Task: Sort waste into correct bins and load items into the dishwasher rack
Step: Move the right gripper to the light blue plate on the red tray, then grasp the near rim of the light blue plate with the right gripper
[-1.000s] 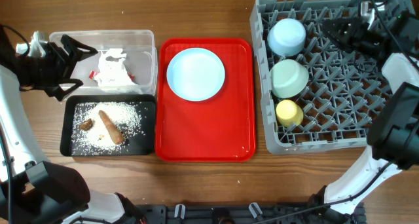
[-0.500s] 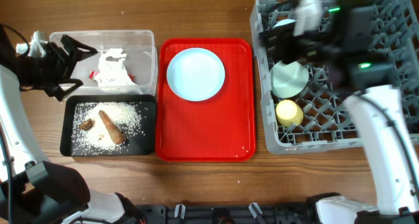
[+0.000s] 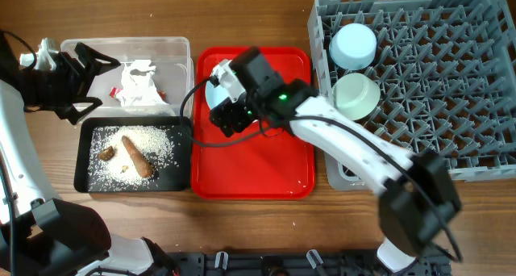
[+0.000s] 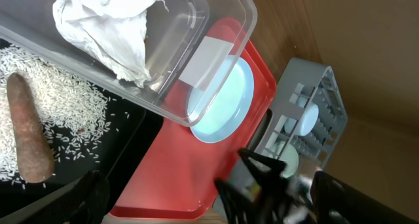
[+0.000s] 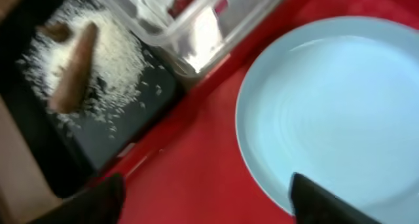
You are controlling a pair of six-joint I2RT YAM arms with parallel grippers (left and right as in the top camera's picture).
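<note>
My right gripper (image 3: 228, 119) (image 5: 209, 204) is open and empty, low over the red tray (image 5: 196, 158) at the left edge of the light blue plate (image 5: 340, 99). My left gripper (image 3: 89, 66) (image 4: 209, 185) is open and empty at the left end of the clear tub (image 3: 181, 46). The tub holds the white napkin (image 3: 139, 81) and the red wrapper (image 3: 161, 94). The black tray (image 3: 181, 175) holds rice (image 3: 157, 143) and the carrot-shaped piece (image 3: 137, 156). The grey rack (image 3: 419, 74) holds the light blue bowl (image 3: 353, 46) and the mint-green bowl (image 3: 357, 96). The yellow cup is hidden behind my right arm.
The right arm stretches from the front right corner across the rack's near left corner to the red tray (image 3: 258, 171). The tub and black tray sit directly left of the red tray. Bare wooden table (image 3: 242, 18) lies behind and in front.
My right arm has swung left from the far right of the rack to above the plate on the red tray. My left arm has not moved.
</note>
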